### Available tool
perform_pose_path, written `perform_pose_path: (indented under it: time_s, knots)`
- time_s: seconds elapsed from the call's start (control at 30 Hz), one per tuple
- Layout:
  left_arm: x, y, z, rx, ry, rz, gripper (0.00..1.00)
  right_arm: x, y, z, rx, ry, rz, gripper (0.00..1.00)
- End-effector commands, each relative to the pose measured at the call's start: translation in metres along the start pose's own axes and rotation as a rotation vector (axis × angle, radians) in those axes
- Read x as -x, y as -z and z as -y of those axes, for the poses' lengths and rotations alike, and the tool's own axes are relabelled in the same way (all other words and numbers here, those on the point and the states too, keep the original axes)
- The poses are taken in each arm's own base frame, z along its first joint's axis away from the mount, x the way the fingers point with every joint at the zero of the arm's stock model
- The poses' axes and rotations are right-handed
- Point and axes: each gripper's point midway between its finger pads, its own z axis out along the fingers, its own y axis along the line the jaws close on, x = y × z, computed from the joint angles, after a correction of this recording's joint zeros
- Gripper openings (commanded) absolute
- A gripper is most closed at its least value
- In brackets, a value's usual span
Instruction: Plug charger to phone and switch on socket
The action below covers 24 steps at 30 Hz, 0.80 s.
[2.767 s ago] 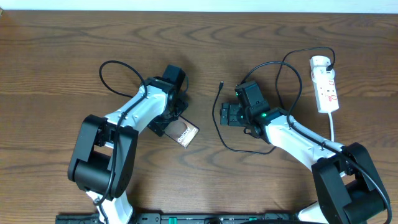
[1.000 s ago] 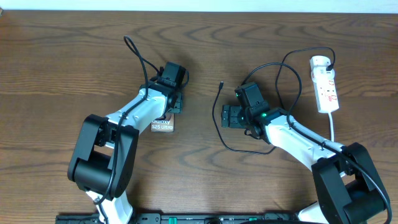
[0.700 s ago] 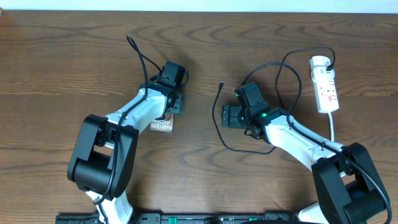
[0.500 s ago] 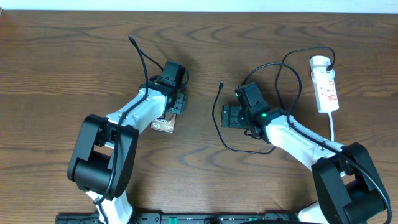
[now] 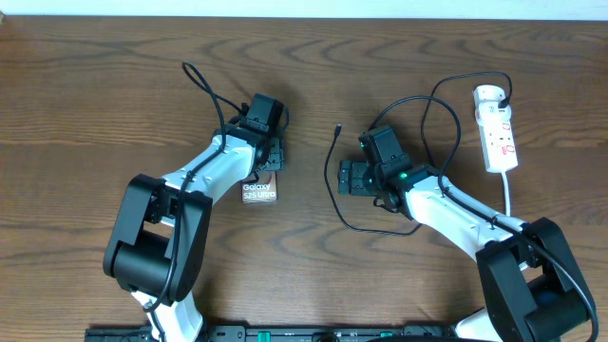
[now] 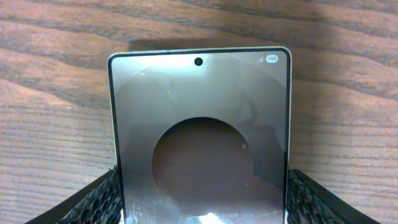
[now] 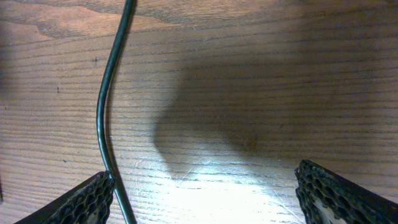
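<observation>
My left gripper (image 6: 200, 202) gripped the phone (image 6: 199, 112) by both long edges. My right gripper (image 7: 205, 199) stood wide, empty, the charger (image 7: 104, 112) beside it.

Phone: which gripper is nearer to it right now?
Left. The left gripper has the phone between its fingers; the right gripper is off to the side, open, beside the charger.

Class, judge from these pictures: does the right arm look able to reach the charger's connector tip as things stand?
Probably yes. The right gripper is open over the table, the charger runs beside one finger, and its connector tip lies uncovered on the wood close by.
</observation>
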Motion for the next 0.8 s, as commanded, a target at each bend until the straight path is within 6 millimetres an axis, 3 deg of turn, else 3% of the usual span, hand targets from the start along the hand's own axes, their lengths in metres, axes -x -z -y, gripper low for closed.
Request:
perform_pose_path:
  time_s: [0.0, 0.37, 0.5, 0.77]
  knots:
    - [-0.006, -0.004, -0.003, 0.01, 0.058, -0.016, 0.71, 0.007, 0.0, 0.004, -0.016, 0.005, 0.015, 0.92]
    - [-0.006, -0.004, -0.002, 0.007, 0.059, -0.018, 0.66, 0.007, 0.0, 0.004, -0.016, 0.005, 0.015, 0.93]
    - [-0.016, -0.003, 0.01, -0.066, 0.066, -0.069, 0.66, 0.007, 0.0, 0.004, -0.016, 0.005, 0.015, 0.93]
    - [-0.043, 0.0, 0.01, -0.05, 0.339, -0.199, 0.65, 0.007, 0.0, 0.004, -0.016, 0.005, 0.015, 0.94]
